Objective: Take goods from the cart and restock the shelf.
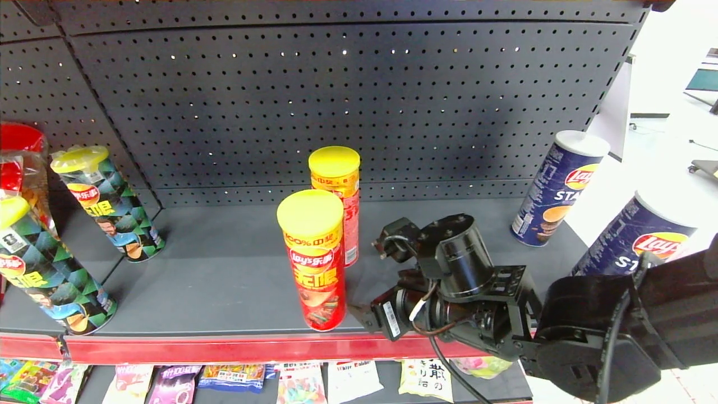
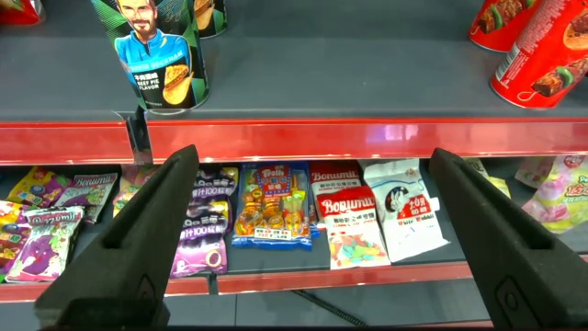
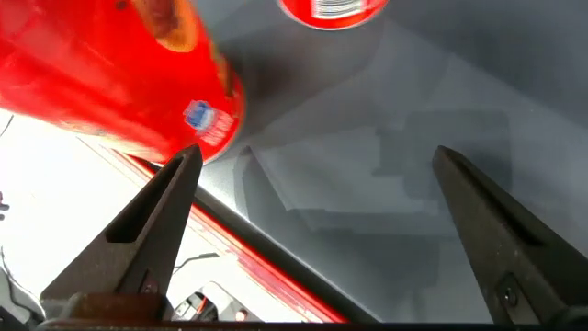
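Two red chip cans with yellow lids stand mid-shelf, one at the front [image 1: 310,261] and one behind it [image 1: 335,196]. My right gripper [image 1: 373,275] is over the grey shelf [image 1: 224,269], just right of the front can and apart from it. In the right wrist view this gripper [image 3: 317,161] is open and holds nothing. The front red can [image 3: 119,69] lies just outside one finger, and the base of the rear can [image 3: 331,11] shows farther off. My left gripper [image 2: 312,161] is open and empty, facing the shelf's red front edge [image 2: 294,138].
Two green-patterned cans [image 1: 106,202] [image 1: 45,269] stand at the shelf's left and two blue cans [image 1: 558,188] [image 1: 634,235] at its right. Snack packets [image 2: 276,207] fill the shelf below. A perforated back panel [image 1: 336,101] closes the rear.
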